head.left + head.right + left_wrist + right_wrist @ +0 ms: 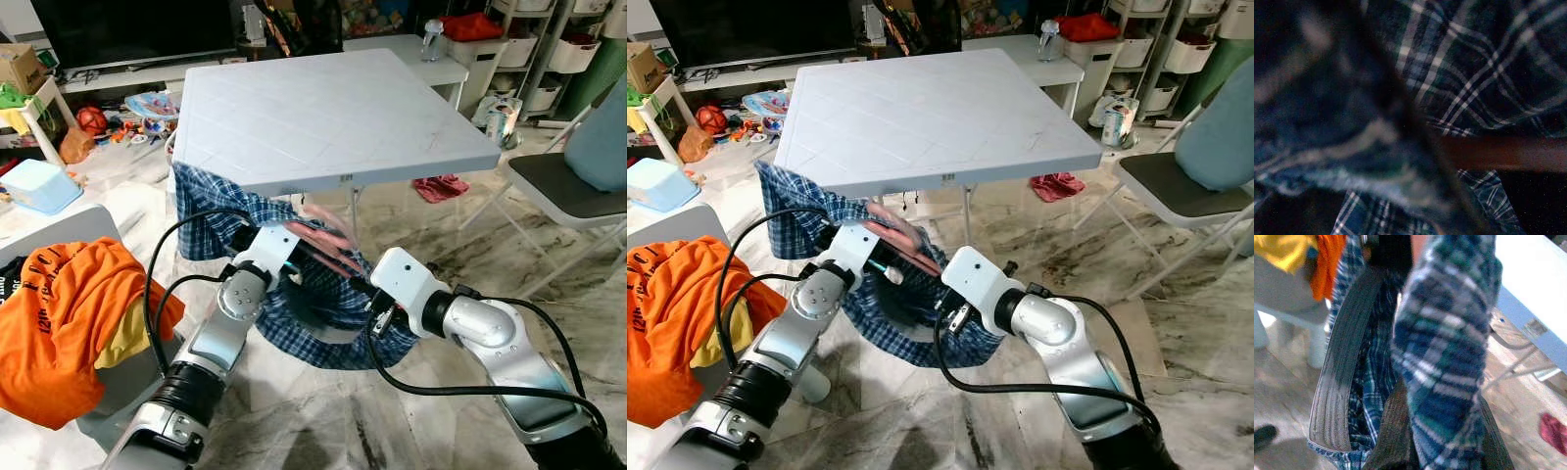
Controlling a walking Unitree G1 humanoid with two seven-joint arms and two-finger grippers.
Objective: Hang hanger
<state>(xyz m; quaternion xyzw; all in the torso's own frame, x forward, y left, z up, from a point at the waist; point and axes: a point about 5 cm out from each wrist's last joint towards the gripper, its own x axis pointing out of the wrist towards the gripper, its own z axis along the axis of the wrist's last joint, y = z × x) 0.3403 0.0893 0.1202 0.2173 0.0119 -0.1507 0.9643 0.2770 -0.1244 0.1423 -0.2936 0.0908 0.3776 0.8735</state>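
Observation:
A pair of blue plaid shorts point(323, 328) hangs bunched between my two arms, just below the front edge of the white folding table point(333, 108). A pink hanger point(328, 245), blurred, lies across the top of the shorts under the table edge. My left gripper point(299, 266) is pushed into the shorts' upper left side, close to the hanger, which appears as a reddish bar point(1498, 152) in the dark left wrist view. My right gripper point(377, 315) is shut on the shorts' right side; plaid cloth point(1449, 357) sits between its ribbed fingers point(1342, 377).
An orange garment point(69, 313) lies over a white chair at my left. A grey folding chair point(568, 191) stands at the right. Toys and a blue box point(39, 186) litter the floor at the far left, and a red cloth point(441, 186) lies beyond the table.

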